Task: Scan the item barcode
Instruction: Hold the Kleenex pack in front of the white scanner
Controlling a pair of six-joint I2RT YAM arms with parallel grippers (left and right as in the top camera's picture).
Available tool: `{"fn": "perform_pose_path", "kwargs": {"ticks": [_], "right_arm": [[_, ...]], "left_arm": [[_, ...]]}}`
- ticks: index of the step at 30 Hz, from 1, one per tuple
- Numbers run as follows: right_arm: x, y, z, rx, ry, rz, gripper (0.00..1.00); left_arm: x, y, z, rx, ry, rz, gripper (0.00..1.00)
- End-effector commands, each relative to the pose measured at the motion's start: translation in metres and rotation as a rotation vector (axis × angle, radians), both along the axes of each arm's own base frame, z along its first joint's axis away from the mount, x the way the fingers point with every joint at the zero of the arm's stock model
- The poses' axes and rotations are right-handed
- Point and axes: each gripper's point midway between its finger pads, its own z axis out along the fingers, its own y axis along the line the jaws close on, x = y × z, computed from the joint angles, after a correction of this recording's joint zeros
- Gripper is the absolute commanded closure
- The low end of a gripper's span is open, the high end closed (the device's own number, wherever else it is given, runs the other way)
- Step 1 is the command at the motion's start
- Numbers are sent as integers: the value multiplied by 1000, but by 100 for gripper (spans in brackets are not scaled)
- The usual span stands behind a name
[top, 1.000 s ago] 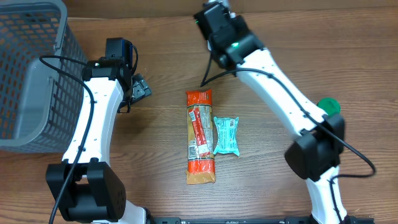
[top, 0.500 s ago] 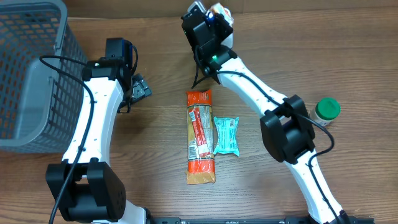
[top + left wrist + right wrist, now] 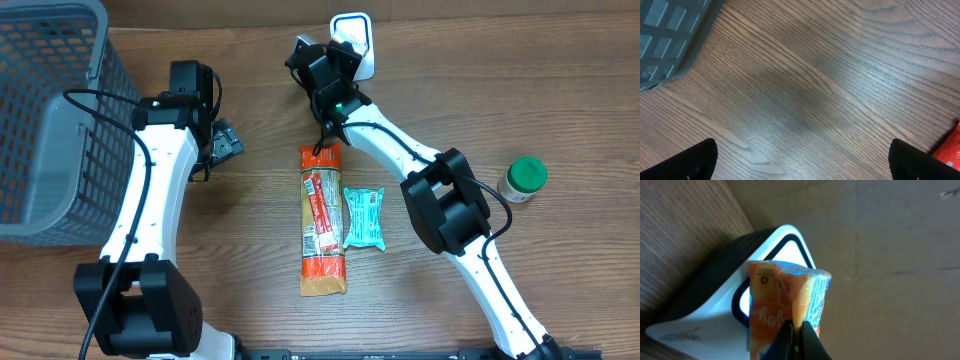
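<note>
Orange packet (image 3: 785, 300) sits pinched in the right claw (image 3: 796, 330), whose two fingers are pressed together on its lower edge. In the right wrist view we see the packet held just in front of the scanner (image 3: 715, 295), a white housing with a bright, dark-rimmed window, and covering part of that window. We cannot tell whether packet and scanner touch. Behind both stands a brown cardboard wall (image 3: 890, 255).

From above, we find the scanner at the far edge of the wooden surface (image 3: 250, 240), near its middle, with the right arm reaching to it. The left claw (image 3: 222, 140) hangs over bare wood to the left, its fingers spread wide and holding nothing. A grey mesh basket (image 3: 40, 120) fills the far left corner. In the middle of the surface lies a long orange package (image 3: 322, 220), with a teal packet (image 3: 364, 217) just beside it on the right. A green-lidded jar (image 3: 526, 177) stands well apart at the right.
</note>
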Motion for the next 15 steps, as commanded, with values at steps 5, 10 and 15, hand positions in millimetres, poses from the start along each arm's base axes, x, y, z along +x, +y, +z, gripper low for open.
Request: {"fn": "perform_pose_path", "kwargs": {"ticks": [5, 10, 15], "right_arm": [[8, -7, 21, 4, -61, -22, 96], [19, -14, 61, -31, -207, -49, 96], [19, -7, 54, -96, -163, 14, 96]], "left_arm": [[3, 1, 12, 16, -31, -11, 0], [3, 1, 12, 16, -31, -11, 0], [3, 1, 12, 16, -31, -11, 0]]}}
